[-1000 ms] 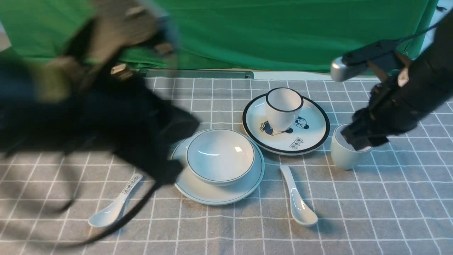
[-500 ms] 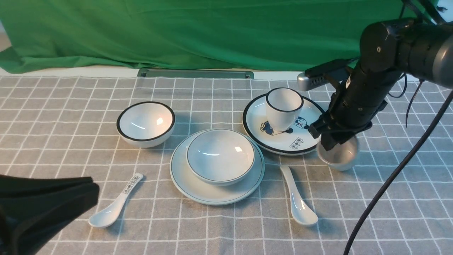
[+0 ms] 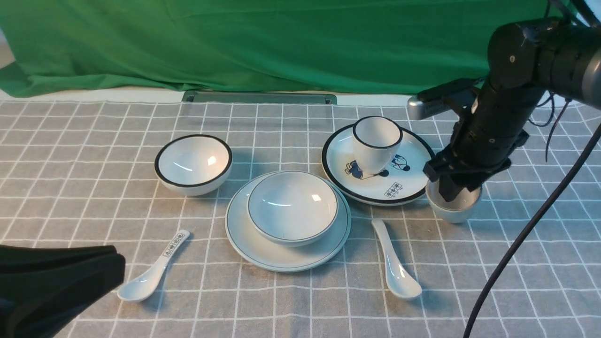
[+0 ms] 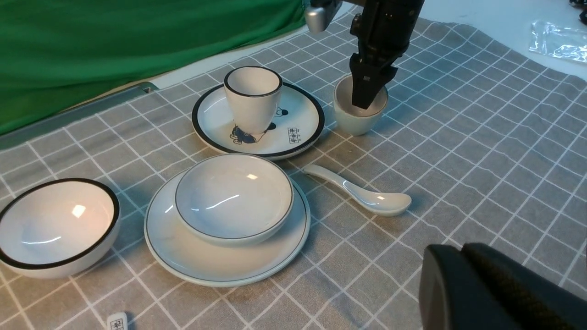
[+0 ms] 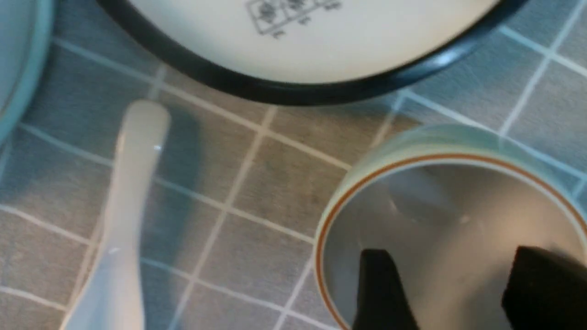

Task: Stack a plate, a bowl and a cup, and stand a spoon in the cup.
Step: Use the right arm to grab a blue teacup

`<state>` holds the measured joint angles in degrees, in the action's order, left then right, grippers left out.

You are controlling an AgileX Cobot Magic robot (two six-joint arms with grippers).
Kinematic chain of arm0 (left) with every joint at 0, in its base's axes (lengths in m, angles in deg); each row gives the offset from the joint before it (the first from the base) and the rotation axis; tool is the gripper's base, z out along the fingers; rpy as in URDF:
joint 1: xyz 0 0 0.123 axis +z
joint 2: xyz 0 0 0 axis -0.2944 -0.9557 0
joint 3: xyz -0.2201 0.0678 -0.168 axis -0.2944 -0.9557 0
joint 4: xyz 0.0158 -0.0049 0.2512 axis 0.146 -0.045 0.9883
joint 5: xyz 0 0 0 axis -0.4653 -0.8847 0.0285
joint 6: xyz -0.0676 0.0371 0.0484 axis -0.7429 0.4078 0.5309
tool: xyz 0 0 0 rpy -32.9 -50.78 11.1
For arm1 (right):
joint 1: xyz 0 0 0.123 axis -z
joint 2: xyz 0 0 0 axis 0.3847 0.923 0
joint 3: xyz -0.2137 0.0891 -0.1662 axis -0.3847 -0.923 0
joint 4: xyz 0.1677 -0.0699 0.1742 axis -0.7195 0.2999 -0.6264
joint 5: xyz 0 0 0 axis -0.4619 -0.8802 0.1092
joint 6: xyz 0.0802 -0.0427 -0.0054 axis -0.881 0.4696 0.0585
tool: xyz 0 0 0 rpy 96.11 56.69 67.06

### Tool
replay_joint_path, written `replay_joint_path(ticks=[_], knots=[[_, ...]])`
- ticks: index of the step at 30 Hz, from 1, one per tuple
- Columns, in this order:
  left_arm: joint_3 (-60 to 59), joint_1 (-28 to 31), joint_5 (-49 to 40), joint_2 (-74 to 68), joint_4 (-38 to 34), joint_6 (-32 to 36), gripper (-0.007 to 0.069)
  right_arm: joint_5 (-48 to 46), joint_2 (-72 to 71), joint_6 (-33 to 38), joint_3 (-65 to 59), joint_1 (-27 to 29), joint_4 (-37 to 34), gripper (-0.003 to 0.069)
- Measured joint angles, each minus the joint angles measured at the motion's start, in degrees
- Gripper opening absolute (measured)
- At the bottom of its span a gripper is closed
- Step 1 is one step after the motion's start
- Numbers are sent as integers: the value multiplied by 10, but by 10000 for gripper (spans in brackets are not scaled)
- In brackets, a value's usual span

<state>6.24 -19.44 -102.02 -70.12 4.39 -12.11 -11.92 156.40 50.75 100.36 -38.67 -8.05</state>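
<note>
Grey checked tablecloth [image 3: 300, 305], green drape [image 3: 281, 42] behind. Nearest, the left gripper [image 3: 112, 263] is pinched shut, empty. Then the spoon [image 3: 396, 270], handle pointing away. Bowl [image 3: 292, 206] is on the plate [image 3: 263, 256] mid-table. Right of that, the right gripper [image 3: 453, 195] has its fingers spread inside the cup [image 3: 450, 215], grip unclear. The cartoon plate [image 3: 408, 180] crowds the leftward path.

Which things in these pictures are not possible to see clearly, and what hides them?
Cup: in the front view the right gripper hides its inside; the right wrist view's edge cuts its rim, so contact with the wall is unclear.
Marked spoon: handle print too small in the front view; cut by the left wrist view's edge.
Cartoon plate: the black-rimmed cup covers part of its picture.
</note>
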Motion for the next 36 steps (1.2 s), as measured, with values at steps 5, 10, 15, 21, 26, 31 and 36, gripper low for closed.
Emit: replay_joint_path(ticks=[5, 10, 15, 21, 26, 31, 36], knots=[[0, 0, 0, 0, 0, 0, 9, 10, 0, 0, 0, 23, 0, 424], [0, 0, 0, 0, 0, 0, 9, 21, 0, 2, 0, 25, -4, 424], [0, 0, -1, 0, 0, 0, 9, 15, -7, 2, 4, 25, -25, 424], [0, 0, -1, 0, 0, 0, 9, -7, -56, 2, 13, 9, -38, 426], [0, 0, 0, 0, 0, 1, 9, -20, -31, 4, 13, -17, -43, 433], [0, 0, -1, 0, 0, 0, 9, -3, 21, 7, 12, -16, -42, 429], [0, 0, -5, 0, 0, 0, 9, 2, 42, 21, 11, -15, -42, 351]])
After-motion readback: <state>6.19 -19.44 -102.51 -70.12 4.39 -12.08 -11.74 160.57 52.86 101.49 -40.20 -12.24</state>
